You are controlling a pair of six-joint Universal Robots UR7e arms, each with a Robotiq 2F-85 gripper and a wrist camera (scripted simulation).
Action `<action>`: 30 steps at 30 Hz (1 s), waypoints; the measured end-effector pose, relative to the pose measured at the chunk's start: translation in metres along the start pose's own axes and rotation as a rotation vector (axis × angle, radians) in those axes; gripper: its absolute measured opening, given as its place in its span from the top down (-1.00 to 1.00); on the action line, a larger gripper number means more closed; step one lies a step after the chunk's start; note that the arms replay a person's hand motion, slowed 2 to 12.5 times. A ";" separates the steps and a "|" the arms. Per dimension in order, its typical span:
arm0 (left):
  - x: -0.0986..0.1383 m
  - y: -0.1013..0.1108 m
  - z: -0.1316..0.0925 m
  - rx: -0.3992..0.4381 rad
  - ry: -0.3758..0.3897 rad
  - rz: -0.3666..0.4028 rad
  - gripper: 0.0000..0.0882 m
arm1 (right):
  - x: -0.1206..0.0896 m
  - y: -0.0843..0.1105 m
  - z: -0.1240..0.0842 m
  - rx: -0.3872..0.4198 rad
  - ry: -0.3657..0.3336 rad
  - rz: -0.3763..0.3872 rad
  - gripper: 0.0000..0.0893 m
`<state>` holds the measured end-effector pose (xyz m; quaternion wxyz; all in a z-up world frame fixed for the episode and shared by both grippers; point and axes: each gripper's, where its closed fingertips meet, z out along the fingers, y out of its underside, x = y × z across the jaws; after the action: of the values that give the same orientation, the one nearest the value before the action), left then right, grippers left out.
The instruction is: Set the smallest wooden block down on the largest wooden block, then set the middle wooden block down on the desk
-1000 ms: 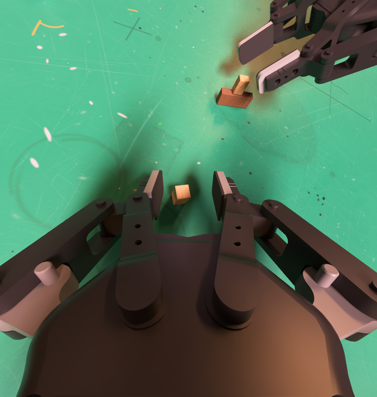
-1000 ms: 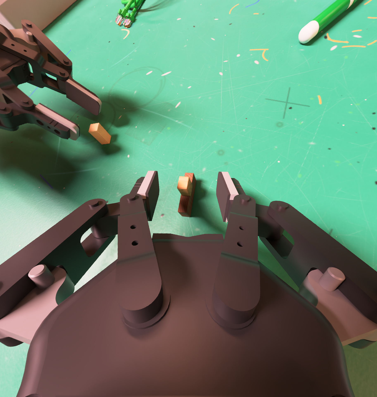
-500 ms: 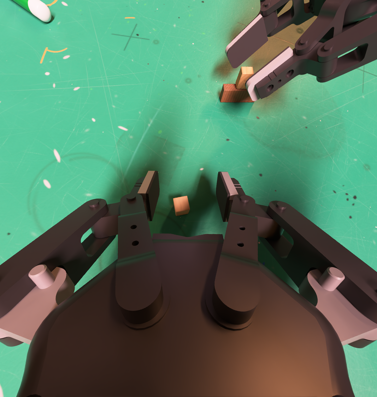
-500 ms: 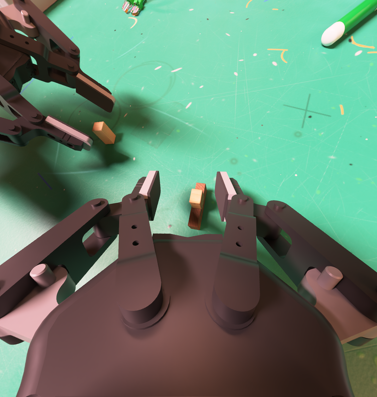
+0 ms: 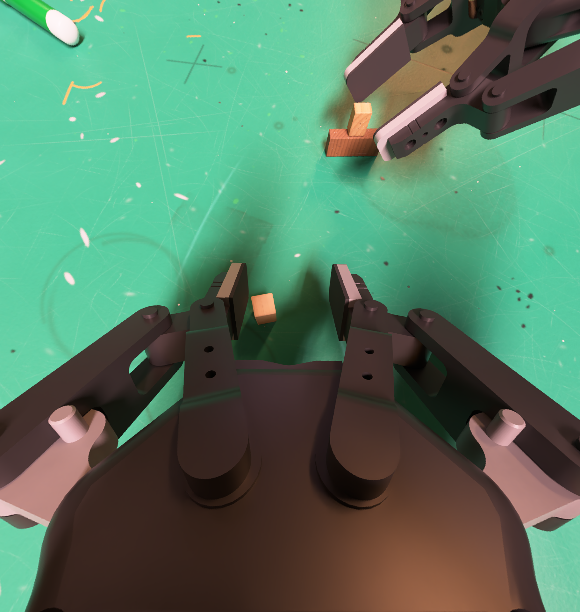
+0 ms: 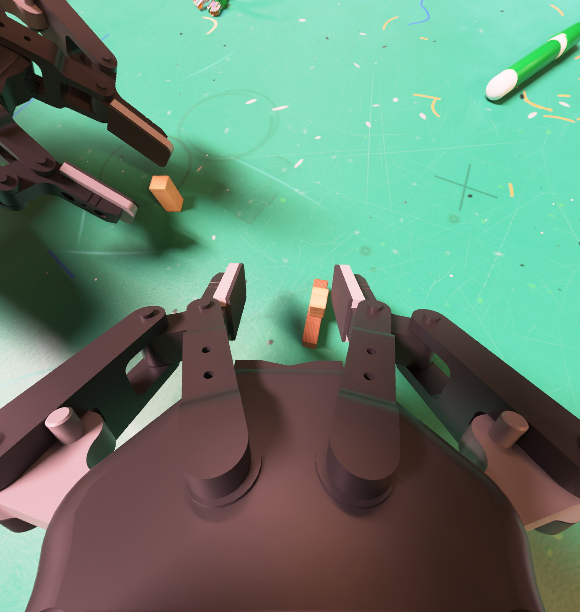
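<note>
On my left wrist feed the left gripper (image 5: 288,299) hangs over the green desk (image 5: 149,185) with its jaws spread wide and nothing between the pads but a small pale block (image 5: 263,308), which sits close to the left-hand finger (image 5: 235,294) — from here I see only its end face, so it reads as a cube. The right wrist feed corrects that: the same piece (image 6: 166,193) is an elongated block standing on end on the desk just off the left gripper's tips. The right gripper (image 6: 288,299) also has its jaws wide open, straddling a reddish-brown block (image 6: 311,331) that lies flat with a lighter block (image 6: 318,301) on it, both close to the right-hand finger (image 6: 344,298); whether pad and wood touch, I cannot tell. Only the left feed shows that stack side-on — the pale piece (image 5: 359,119) stands upright on the flat red one (image 5: 348,144). A green marker with a white cap (image 6: 533,61) lies well apart, seen whole in the right feed and cut off by the frame in the left. Some small multicoloured thing (image 6: 212,5) at the top edge appears in the right feed alone.
</note>
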<state>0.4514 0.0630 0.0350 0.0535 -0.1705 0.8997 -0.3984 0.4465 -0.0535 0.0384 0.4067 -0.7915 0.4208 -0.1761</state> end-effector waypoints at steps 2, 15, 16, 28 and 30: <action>0.000 0.002 0.001 -0.010 0.000 -0.001 -0.02 | 0.000 0.002 0.002 -0.009 0.000 0.002 -0.07; -0.008 0.007 0.014 -0.042 -0.006 -0.014 -0.10 | 0.009 0.006 0.017 -0.047 -0.006 0.032 -0.14; -0.009 0.006 0.014 -0.042 -0.005 -0.018 -0.10 | 0.009 0.006 0.017 -0.046 -0.011 0.040 -0.14; -0.014 0.004 0.012 -0.024 0.007 -0.047 -0.18 | 0.016 0.002 0.014 -0.012 -0.051 0.132 -0.10; -0.014 0.005 0.011 -0.023 0.014 -0.052 -0.18 | 0.018 0.003 0.012 -0.013 -0.049 0.133 -0.09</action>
<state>0.4658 0.0638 0.0235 0.0348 -0.1917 0.8999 -0.3902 0.4631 -0.0632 0.0278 0.4224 -0.7685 0.4637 -0.1264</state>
